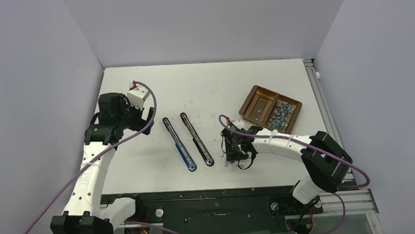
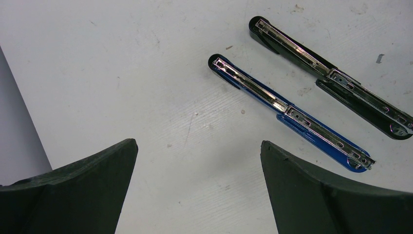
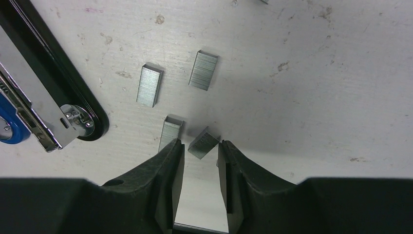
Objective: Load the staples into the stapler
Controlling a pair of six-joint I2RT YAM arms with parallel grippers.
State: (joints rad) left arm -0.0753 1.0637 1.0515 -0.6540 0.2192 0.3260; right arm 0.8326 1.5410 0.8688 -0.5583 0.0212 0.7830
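Two staplers lie opened flat side by side: a blue stapler (image 1: 179, 144) (image 2: 292, 114) and a black stapler (image 1: 196, 138) (image 2: 331, 78) (image 3: 48, 78). Several small grey staples lie loose on the table in the right wrist view, among them one block (image 3: 149, 85) and another (image 3: 203, 70). My right gripper (image 3: 200, 145) (image 1: 231, 156) is low over the table, jaws narrowly apart. One staple block (image 3: 204, 141) lies askew between the fingertips, touching the right one, with a gap on the left. Another block (image 3: 170, 130) sits just outside the left fingertip. My left gripper (image 2: 198, 144) (image 1: 136, 123) hovers wide open and empty, left of the staplers.
A brown two-compartment tray (image 1: 250, 101) stands at the right back, with more staples (image 1: 280, 115) heaped in its right compartment. The black stapler's anvil end (image 3: 78, 122) is close to the left of my right gripper. The table's right edge has a metal rail (image 1: 323, 105).
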